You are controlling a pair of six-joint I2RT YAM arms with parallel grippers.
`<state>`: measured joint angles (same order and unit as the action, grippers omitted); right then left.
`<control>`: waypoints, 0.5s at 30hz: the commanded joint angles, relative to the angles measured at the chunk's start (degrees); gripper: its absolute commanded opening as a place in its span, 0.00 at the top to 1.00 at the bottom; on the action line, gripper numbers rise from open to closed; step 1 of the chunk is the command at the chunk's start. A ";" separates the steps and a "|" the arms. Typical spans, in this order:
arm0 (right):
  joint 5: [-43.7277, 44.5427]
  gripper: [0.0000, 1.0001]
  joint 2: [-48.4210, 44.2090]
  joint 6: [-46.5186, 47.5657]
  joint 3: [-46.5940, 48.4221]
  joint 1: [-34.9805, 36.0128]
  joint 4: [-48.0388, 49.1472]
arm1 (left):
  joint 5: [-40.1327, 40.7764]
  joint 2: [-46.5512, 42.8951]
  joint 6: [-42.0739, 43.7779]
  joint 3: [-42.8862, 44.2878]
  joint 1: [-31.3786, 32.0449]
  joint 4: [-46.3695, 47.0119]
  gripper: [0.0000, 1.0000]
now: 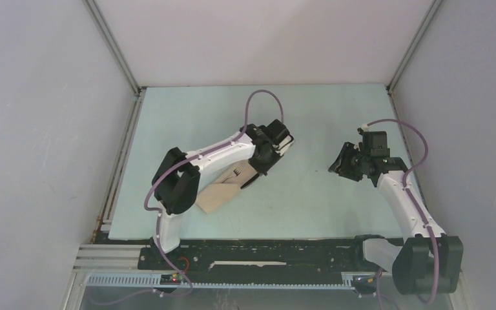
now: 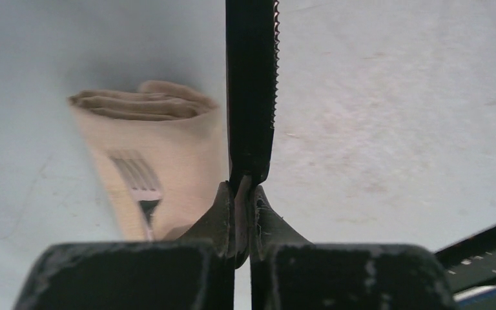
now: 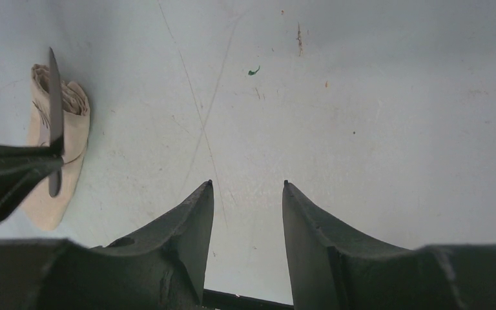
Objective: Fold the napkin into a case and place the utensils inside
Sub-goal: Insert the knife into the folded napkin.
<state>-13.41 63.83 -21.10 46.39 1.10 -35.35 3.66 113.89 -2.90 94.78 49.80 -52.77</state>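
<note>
The beige napkin, folded into a narrow case (image 1: 216, 196), lies on the table left of centre. It also shows in the left wrist view (image 2: 174, 142) and the right wrist view (image 3: 64, 161). The light grey fork (image 2: 139, 181) lies on the case with its tines showing; its handle is hidden. The fork also shows from above (image 1: 236, 174). My left gripper (image 2: 244, 184) is shut on the black serrated knife (image 2: 250, 90) and holds it just right of the case, above the table. My right gripper (image 3: 247, 187) is open and empty over bare table, well right of the case (image 1: 342, 165).
White enclosure walls stand on the left, back and right of the pale green table (image 1: 323, 116). A black rail (image 1: 265, 255) with the arm bases runs along the near edge.
</note>
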 commanded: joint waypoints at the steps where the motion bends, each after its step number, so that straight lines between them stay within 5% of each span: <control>1: 0.18 0.49 -1.26 0.71 -0.34 -0.22 1.11 | 1.80 -3.77 6.46 -1.82 -3.55 5.29 1.00; 15: 0.13 0.49 -0.99 0.70 -0.52 -0.14 1.39 | -1.27 -2.90 8.61 -4.41 -7.93 10.85 1.00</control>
<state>-13.43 63.83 -21.08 46.17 1.10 -35.24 3.73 113.47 3.95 91.96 41.76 -45.12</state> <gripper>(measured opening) 0.513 0.027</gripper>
